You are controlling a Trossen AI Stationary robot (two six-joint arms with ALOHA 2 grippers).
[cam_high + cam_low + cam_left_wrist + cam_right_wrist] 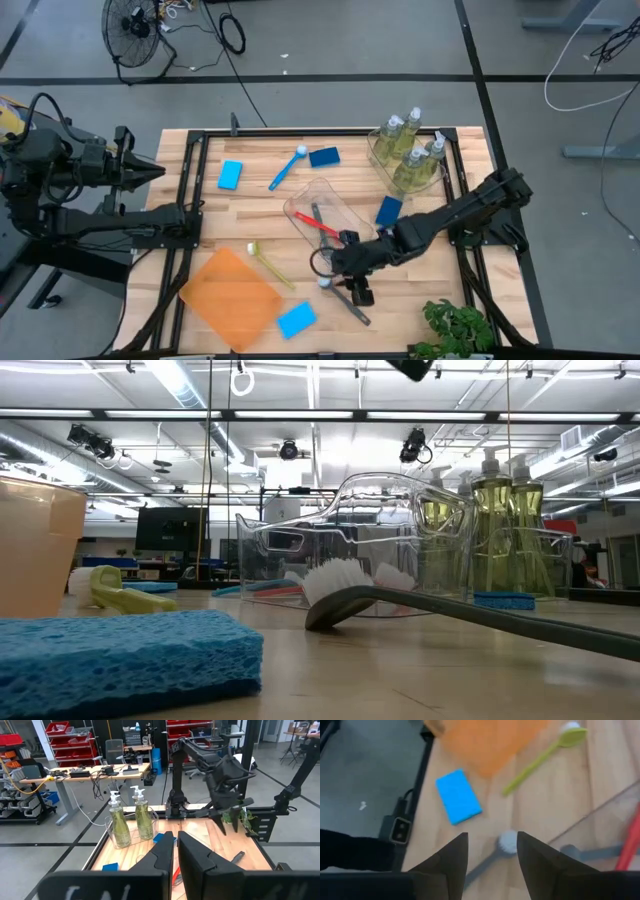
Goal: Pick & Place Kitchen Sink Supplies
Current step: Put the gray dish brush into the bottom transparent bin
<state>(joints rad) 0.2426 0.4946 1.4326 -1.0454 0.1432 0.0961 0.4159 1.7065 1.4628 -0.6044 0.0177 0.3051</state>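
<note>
Right gripper over the grey brush, fingers half-open, holding nothing.
Light, stiff and thin-handled: best pinched mid-handle, clear of the soft bristles; left gripper waits, fingers closed and empty.

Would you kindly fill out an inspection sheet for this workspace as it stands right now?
Surface: wooden table in a black frame.
Job's things: soap bottles in a clear tub; four blue sponges, one near the front edge; blue brush; yellow-green brush; red brush in the middle clear tub; grey brush on the table.
Clutter: orange tray; green plant.
Grippers: left tool shut, parked off the table's left edge; right tool open above the grey brush's head.
Cables: loose on the floor.
Surroundings: floor fan.
</note>
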